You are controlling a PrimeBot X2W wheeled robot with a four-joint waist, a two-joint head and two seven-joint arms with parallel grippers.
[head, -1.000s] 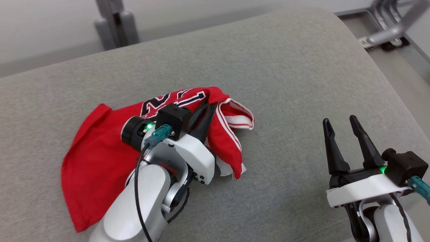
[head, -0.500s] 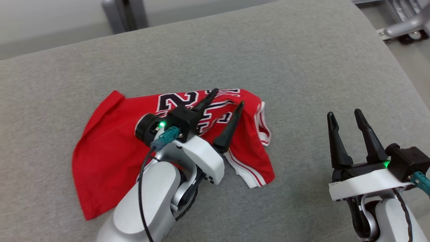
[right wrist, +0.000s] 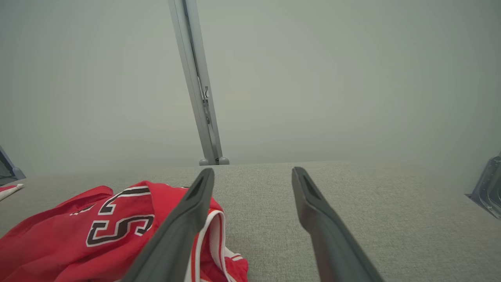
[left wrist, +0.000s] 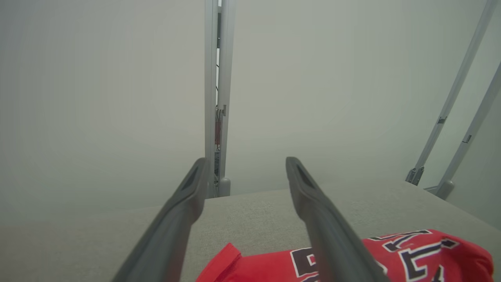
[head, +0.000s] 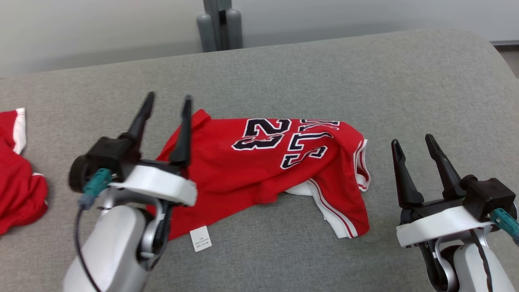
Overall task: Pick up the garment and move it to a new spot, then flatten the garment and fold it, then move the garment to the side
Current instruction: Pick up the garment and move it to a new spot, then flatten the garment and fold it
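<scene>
The garment (head: pixel 259 170) is a red jersey with dark "23" lettering and white trim, lying crumpled on the grey cushion (head: pixel 284 69); a white label sticks out at its near edge. It also shows in the left wrist view, garment (left wrist: pixel 422 258), and in the right wrist view, garment (right wrist: pixel 78 243). My left gripper (head: pixel 168 97) stands open over the jersey's left corner, holding nothing. To the right of the jersey, my right gripper (head: pixel 411 142) is open and empty, clear of the cloth.
A second red garment (head: pixel 16 178) with white trim lies at the left edge of the cushion. A grey metal post (head: pixel 219 24) stands behind the cushion against the pale wall. Bare grey fabric stretches to the far right and front.
My left gripper opened and let go of the jersey, then pulled back to its left corner. The jersey now lies spread lower and wider. The head camera has also swung left.
</scene>
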